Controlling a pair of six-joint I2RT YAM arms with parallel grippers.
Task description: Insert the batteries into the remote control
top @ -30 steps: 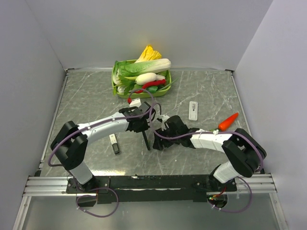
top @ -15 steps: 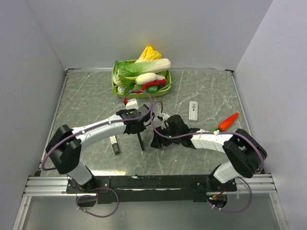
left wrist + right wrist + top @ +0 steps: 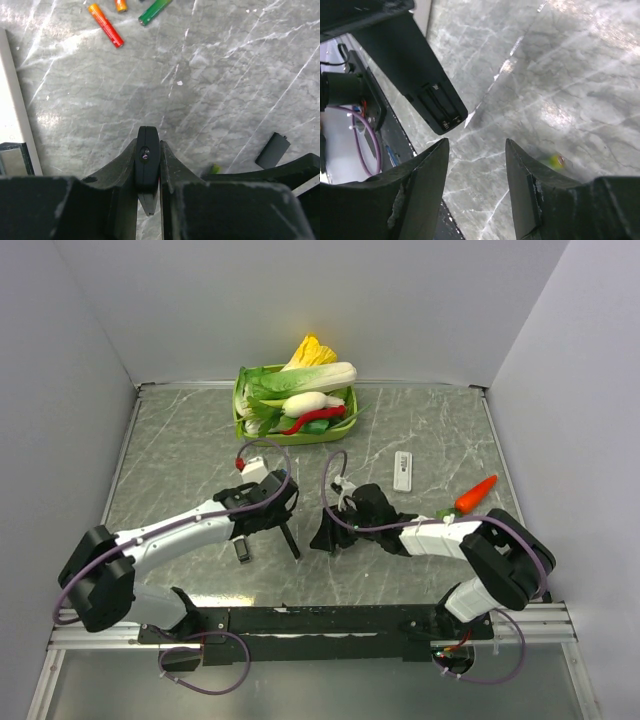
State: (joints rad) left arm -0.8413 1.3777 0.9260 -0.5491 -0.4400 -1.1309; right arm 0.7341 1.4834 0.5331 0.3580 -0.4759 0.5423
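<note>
I'm pinching the slim black remote [image 3: 147, 172] edge-on in the left gripper [image 3: 148, 152], over the middle of the veined grey worktop [image 3: 225, 75], its ribbed battery bay lying open. The right gripper [image 3: 476, 150] is hanging with its blunt fingers spread on nothing, a blurred battery [image 3: 552, 161] lying just beside them. A glossy red battery [image 3: 105, 25] and a green battery [image 3: 154, 11] are lying flat on the stone, well apart from the remote.

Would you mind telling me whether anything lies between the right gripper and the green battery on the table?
Nothing visible does. The right gripper hangs open over the table, and the green battery lies just beside one finger, outside the gap. The black remote is off to the other side.
</note>
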